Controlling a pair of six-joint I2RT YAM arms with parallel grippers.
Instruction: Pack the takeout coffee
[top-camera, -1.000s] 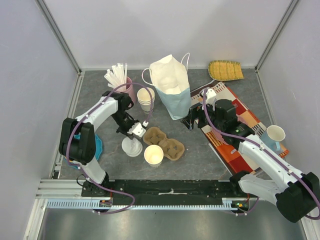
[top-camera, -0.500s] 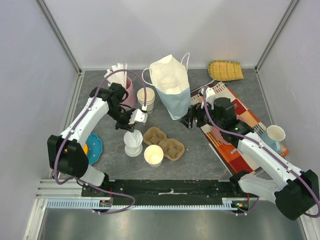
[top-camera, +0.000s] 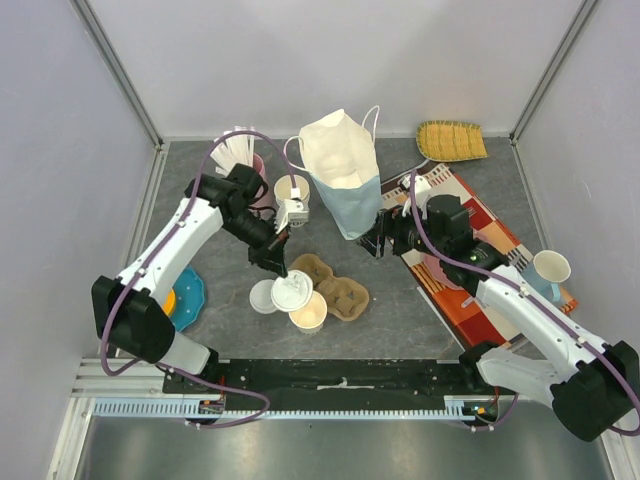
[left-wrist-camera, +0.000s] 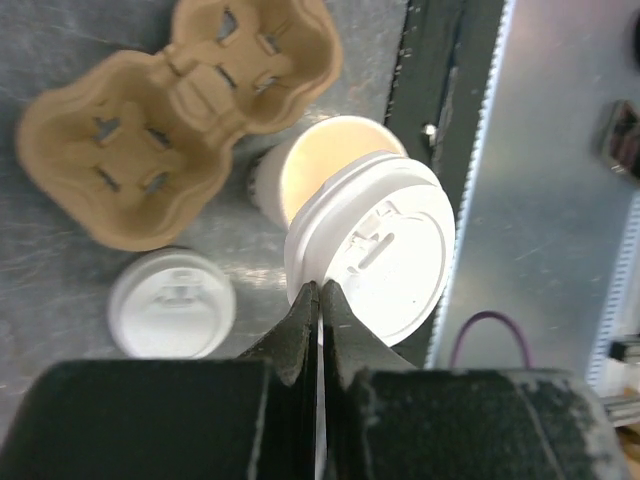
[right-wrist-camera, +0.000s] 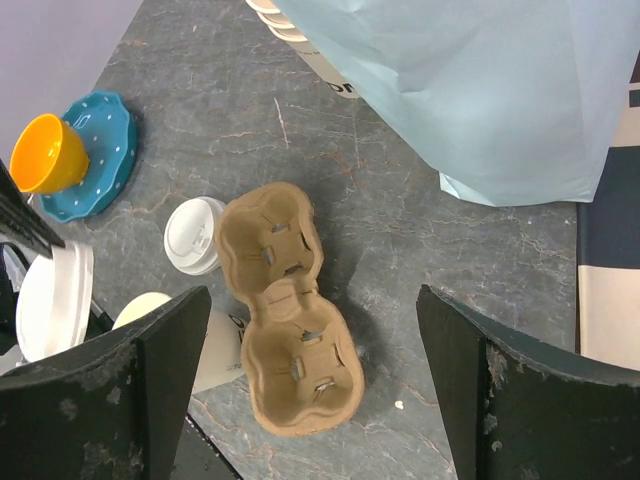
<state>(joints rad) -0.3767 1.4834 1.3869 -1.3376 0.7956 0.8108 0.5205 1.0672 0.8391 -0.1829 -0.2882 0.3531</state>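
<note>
Pinched shut, the left pincer (left-wrist-camera: 319, 296) had its two dark fingers pressed together on the rim of a round white plastic lid (left-wrist-camera: 375, 250). In the left wrist view it gripped the lid at its 7 o'clock edge. That lid hung partly over a small white paper cup (left-wrist-camera: 300, 170), the takeout coffee's cup. It covered the cup's 5 o'clock side and left the cream-coloured inside showing at 11 o'clock. The lid may have been resting on the cup's rim, but the view from above did not settle that.

From the top camera, the cup stood on the grey stone-patterned table (top-camera: 400, 305). It was just beside a brown moulded-pulp two-cup carrier (top-camera: 335, 288), at the carrier's 7 o'clock. A second white lid (left-wrist-camera: 172, 303) lay at 9 o'clock of the cup, apart from it.

The right pincer (right-wrist-camera: 312, 300) hovered above bare table, behind and to the right of the carrier, with its fingers spread wide and nothing between them. It was near the foot of a white and pale blue paper bag (top-camera: 345, 185) with handles.

Raised moulding on both lids was too small to read. In the right wrist view, dark print on the stack of lidless paper cups (top-camera: 291, 195), at 9 o'clock of the bag, was partly hidden behind the bag and unreadable. The held lid hid much of the cup's rim.
</note>
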